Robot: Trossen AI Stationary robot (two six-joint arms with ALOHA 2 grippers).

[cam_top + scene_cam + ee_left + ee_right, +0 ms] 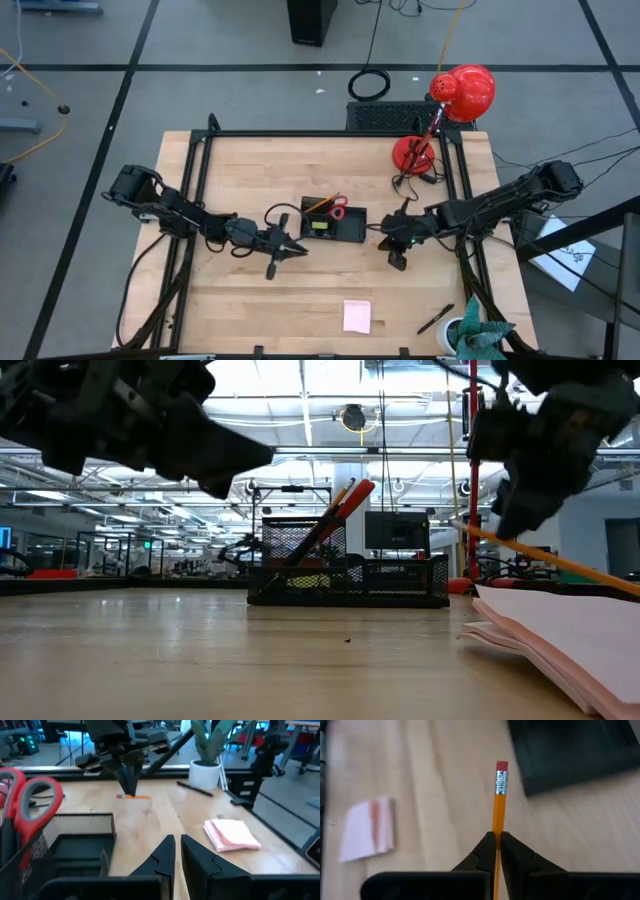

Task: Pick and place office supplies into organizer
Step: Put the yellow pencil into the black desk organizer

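The black mesh organizer (335, 225) stands mid-table, with red-handled scissors (30, 802) and a pencil (335, 510) upright in its taller section. My right gripper (398, 252) hovers just right of the organizer, shut on an orange pencil (498, 810). My left gripper (292, 246) hangs slightly open and holding nothing just left of the organizer; its fingers (165, 852) show in its wrist view. A pale pink sticky-note pad (357, 315) and a dark pen (435, 320) lie flat near the table's near edge. My right gripper pinches the orange pencil's shaft (498, 827) between its two fingers, toward the eraser end (501, 767). The fingers (129, 782) come from above, slanting down, and the pencil runs lengthwise through the gap between them. The pencil (560, 562) is lifted off the table, nearly level and slightly slanted.
A red desk lamp (455, 100) stands at the far right corner with its cable. A potted plant (478, 335) sits at the near right corner, beside the pen. A black frame (190, 200) runs along the table's sides. Bare wood lies between the organizer and the pad.
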